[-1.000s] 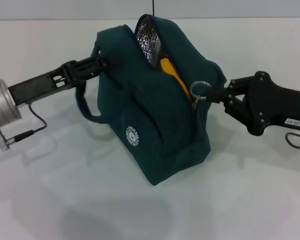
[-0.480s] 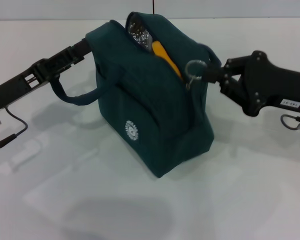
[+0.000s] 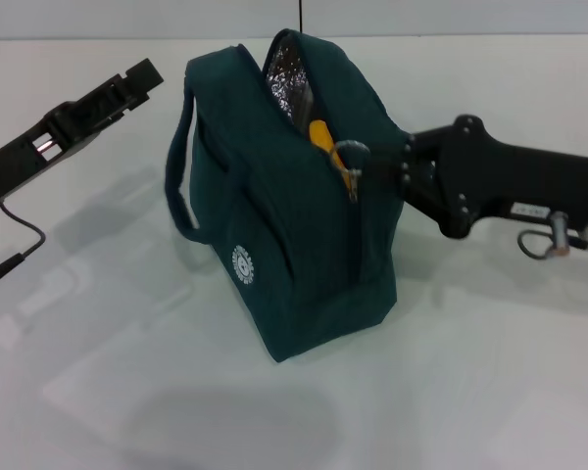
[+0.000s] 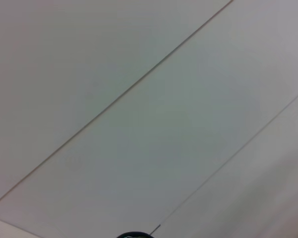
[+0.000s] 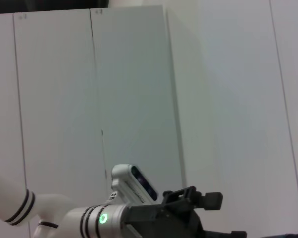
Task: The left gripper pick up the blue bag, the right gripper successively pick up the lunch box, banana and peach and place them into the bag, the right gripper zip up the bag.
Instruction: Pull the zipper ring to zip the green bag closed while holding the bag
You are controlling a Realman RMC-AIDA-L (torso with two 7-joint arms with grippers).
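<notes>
So there's a plain white table taking up pretty much the whole head view, and the only thing sitting directly on it is the blue bag, standing upright around the middle and casting soft shadows to either side.

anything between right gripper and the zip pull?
Nothing visible. The right gripper is already at the ring pull on the blue bag. Something yellow shows in the unzipped gap above. The left gripper is off the bag.
</notes>
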